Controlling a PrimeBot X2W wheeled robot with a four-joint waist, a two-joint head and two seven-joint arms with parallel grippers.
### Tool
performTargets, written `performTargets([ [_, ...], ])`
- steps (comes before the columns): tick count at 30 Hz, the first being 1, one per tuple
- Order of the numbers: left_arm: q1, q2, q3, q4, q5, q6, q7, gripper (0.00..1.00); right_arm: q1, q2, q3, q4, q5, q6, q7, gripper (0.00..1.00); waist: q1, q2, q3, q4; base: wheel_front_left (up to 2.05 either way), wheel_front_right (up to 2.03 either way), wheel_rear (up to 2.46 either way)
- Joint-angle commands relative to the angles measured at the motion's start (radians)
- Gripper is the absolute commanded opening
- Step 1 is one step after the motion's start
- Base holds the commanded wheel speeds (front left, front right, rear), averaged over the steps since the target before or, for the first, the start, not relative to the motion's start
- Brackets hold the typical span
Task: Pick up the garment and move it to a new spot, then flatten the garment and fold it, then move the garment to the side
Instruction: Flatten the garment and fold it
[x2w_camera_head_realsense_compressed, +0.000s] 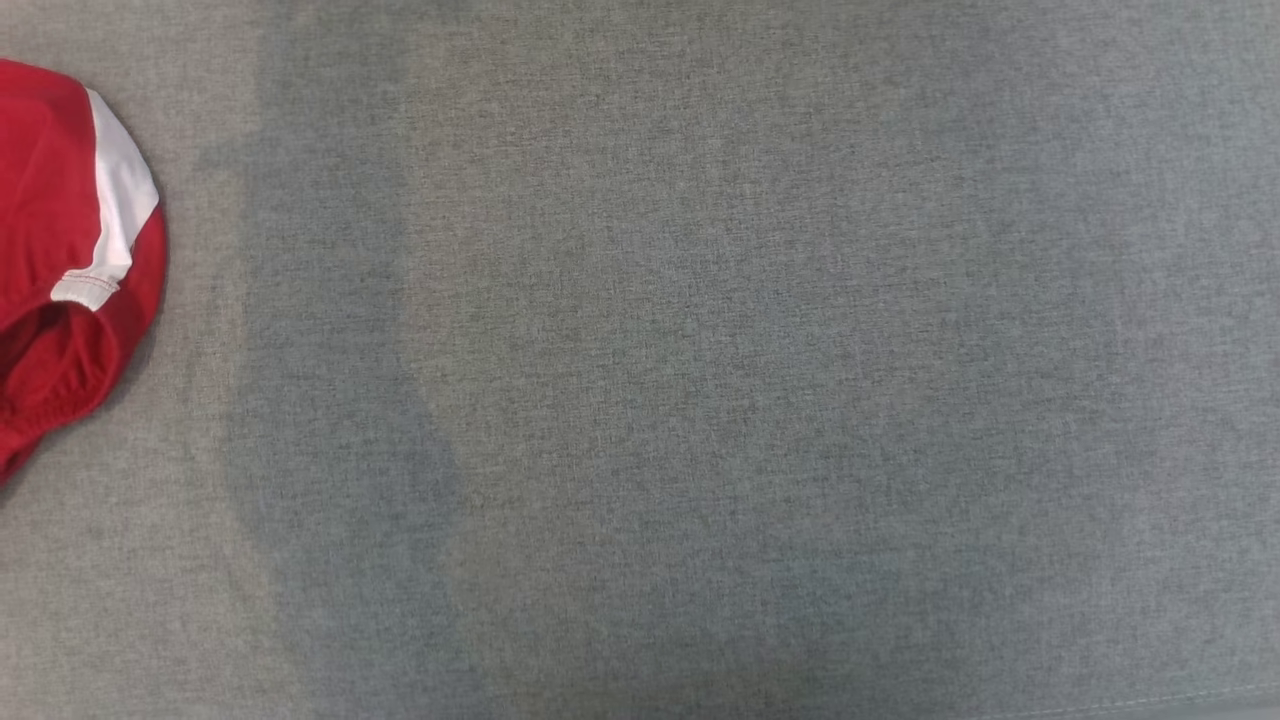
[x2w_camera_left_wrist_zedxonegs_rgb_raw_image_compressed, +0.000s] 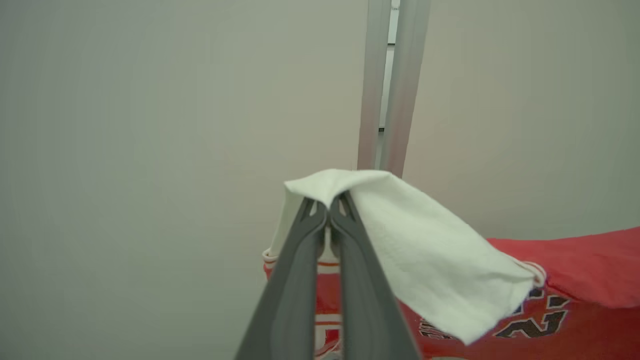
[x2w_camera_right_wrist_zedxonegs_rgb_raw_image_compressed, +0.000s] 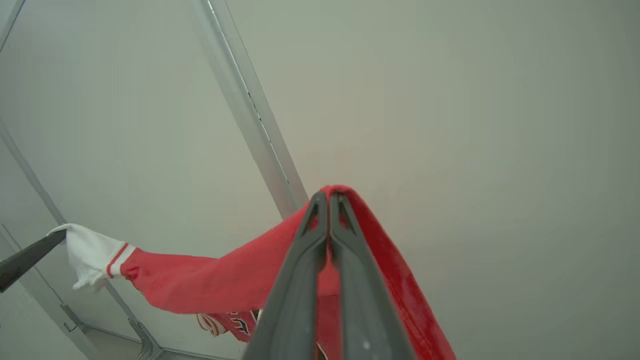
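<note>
Since both claws are pinched tight on cloth, this reads to me as the carry part of the job, not the folding yet. Closest to the left wrist camera, the left claw (x2w_camera_left_wrist_zedxonegs_rgb_raw_image_compressed: 328, 210) has its two fingers pressed together on the white sleeve (x2w_camera_left_wrist_zedxonegs_rgb_raw_image_compressed: 425, 255), which flops over the tips. The right claw (x2w_camera_right_wrist_zedxonegs_rgb_raw_image_compressed: 328, 200) is clamped the same way on a red fold of the garment (x2w_camera_right_wrist_zedxonegs_rgb_raw_image_compressed: 225, 280), lower middle of its frame.

Two grips well apart make sense to me: the shirt stretches between them instead of balling up, so it should lay down flatter. In the right wrist view the fabric sags between the grips, with lettering hanging below.

Further out there's a metal post (x2w_camera_left_wrist_zedxonegs_rgb_raw_image_compressed: 395, 85) and a plain wall (x2w_camera_left_wrist_zedxonegs_rgb_raw_image_compressed: 150, 125). From the head camera, a red and white bit sits at the far left edge over the grey counter (x2w_camera_head_realsense_compressed: 700, 400); can't tell if it touches.
</note>
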Motion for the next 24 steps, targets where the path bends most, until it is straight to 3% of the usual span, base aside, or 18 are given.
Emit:
performTargets([
  [1,0.037,-0.001,-0.014,0.013,-0.013,-0.007,0.009,0.00,0.033,-0.003,0.018,0.009,0.016,0.001,0.000,0.00,-0.0002,-0.0001,0.000,0.004,0.00,0.00,0.00],
  [5,0.118,0.003,-0.083,0.005,-0.057,-0.007,0.059,0.00,0.112,-0.009,0.082,0.011,0.061,0.001,0.011,0.00,-0.0002,-0.0001,-0.004,0.010,0.00,0.00,0.00],
  [9,0.227,0.043,-0.150,-0.014,-0.111,-0.006,0.097,0.00,0.206,-0.013,0.153,-0.014,0.113,0.001,0.041,0.00,-0.0002,-0.0001,-0.025,0.015,0.00,0.00,0.00],
  [12,0.320,0.056,-0.164,-0.056,-0.204,-0.006,0.112,0.00,0.266,-0.038,0.202,-0.042,0.148,0.001,0.063,0.00,-0.0002,-0.0001,-0.059,0.014,0.00,0.00,0.00],
  [20,0.568,0.180,-0.281,-0.240,-0.353,-0.006,0.178,0.00,0.461,-0.094,0.309,-0.155,0.236,0.001,0.080,0.00,-0.0002,-0.0001,-0.200,0.007,0.00,0.00,0.00],
  [24,0.696,0.249,-0.316,-0.324,-0.438,-0.006,0.275,0.00,0.565,-0.119,0.360,-0.203,0.269,0.001,0.088,0.00,-0.0002,-0.0001,-0.272,-0.004,0.00,0.00,0.00],
])
